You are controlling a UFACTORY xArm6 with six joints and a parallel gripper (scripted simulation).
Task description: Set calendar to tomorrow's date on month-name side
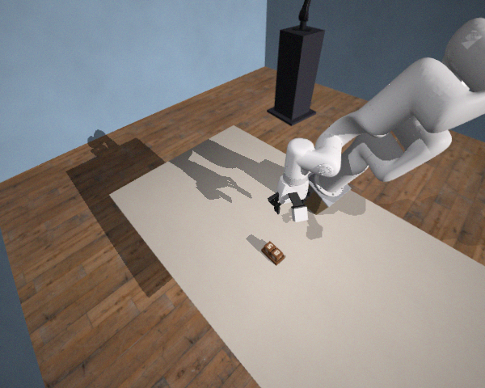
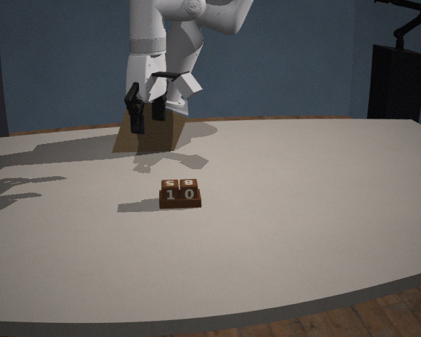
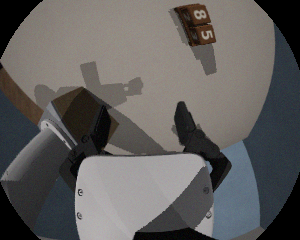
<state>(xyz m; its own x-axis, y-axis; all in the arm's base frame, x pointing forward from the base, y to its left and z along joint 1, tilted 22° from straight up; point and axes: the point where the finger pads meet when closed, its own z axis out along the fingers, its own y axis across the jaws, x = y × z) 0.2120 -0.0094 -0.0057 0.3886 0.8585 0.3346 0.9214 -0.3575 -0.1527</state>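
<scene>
The brown tray (image 1: 269, 258) (image 2: 180, 203) lies flat on the table. Two brown cubes stand side by side in it. In the exterior view the left cube (image 2: 170, 194) (image 1: 269, 246) (image 3: 205, 34) shows an upright 1, and the right cube (image 2: 189, 194) (image 1: 276, 253) (image 3: 200, 14) an upright 0. Their top faces show 5 and 8, upside down in that view. I can read no month's name on the tray wall there; the robot-facing side is dark in the wrist view, its markings unreadable. My gripper (image 2: 148, 121) (image 3: 141, 111) is open and empty, above the table, between the robot's base and the tray, clear of both.
The robot's wedge-shaped base mount (image 2: 149, 134) (image 3: 75, 107) stands behind the gripper, at the table's edge. A white box on a black bracket (image 1: 299, 214) (image 2: 189, 85) sticks out beside the gripper. A dark pedestal (image 1: 296, 75) stands on the floor beyond the table (image 1: 339, 313) (image 2: 257, 235).
</scene>
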